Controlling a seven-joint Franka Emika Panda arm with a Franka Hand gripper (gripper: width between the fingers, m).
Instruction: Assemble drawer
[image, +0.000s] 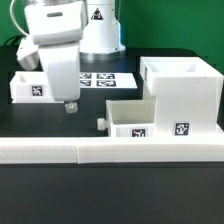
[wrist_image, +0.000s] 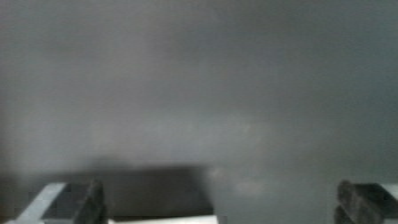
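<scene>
The tall white casing (image: 182, 92) stands at the exterior view's right, with a tag low on its front. One knobbed tray (image: 128, 120) lies against its lower left side and seems to stick out of it, its knob (image: 101, 123) pointing to the exterior view's left. The second tray (image: 28, 88) lies at the far left, beside my arm. My gripper (image: 68, 104) hangs above the dark table between the two trays and touches neither. In the wrist view my gripper (wrist_image: 214, 205) is open and empty, its fingers (wrist_image: 63, 203) wide apart over blurred grey table.
The long low white border wall (image: 110, 152) runs along the front of the table. The marker board (image: 103, 80) lies flat behind my gripper, near the robot's base (image: 98, 35). A white patch (wrist_image: 160, 218) shows at the wrist view's edge between the fingers.
</scene>
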